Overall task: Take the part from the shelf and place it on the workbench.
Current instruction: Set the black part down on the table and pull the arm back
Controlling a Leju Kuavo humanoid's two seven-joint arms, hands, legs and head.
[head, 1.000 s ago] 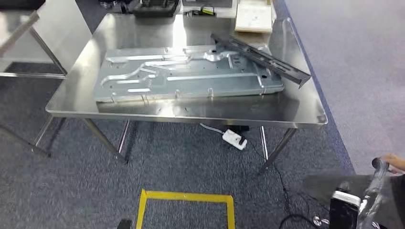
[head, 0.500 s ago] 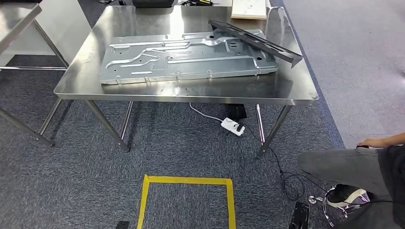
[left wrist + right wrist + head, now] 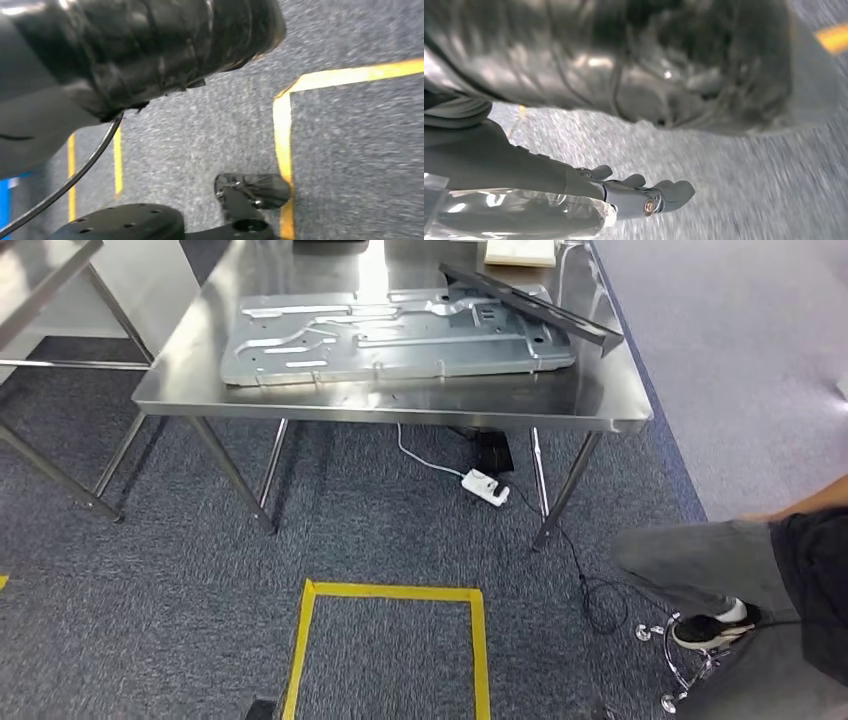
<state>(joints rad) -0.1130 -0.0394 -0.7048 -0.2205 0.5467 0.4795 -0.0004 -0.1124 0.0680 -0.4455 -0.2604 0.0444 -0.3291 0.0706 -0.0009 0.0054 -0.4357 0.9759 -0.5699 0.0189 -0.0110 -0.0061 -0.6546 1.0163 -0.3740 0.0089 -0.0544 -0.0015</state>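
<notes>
Beside the carpet (image 3: 734, 165), in the right wrist view, we see our right hand (image 3: 624, 192) hanging with its fingers (image 3: 674, 191) stretched out and slightly apart, holding nothing. Our left wrist view looks down at the same grey carpet and yellow tape (image 3: 282, 130); we cannot tell how the left hand's fingers lie. Ahead, from the head view, a steel worktop (image 3: 400, 400) carries a large stamped metal plate (image 3: 400, 335). A dark long part (image 3: 530, 305) lies slantwise across the plate's right end, one end reaching past the plate toward the worktop's right edge. Under the worktop a white power strip (image 3: 484, 486) lies on the carpet. A taped yellow square (image 3: 390, 592) marks the floor nearer us. At right a person's leg (image 3: 700, 565) and shoe (image 3: 705, 628) come in.
</notes>
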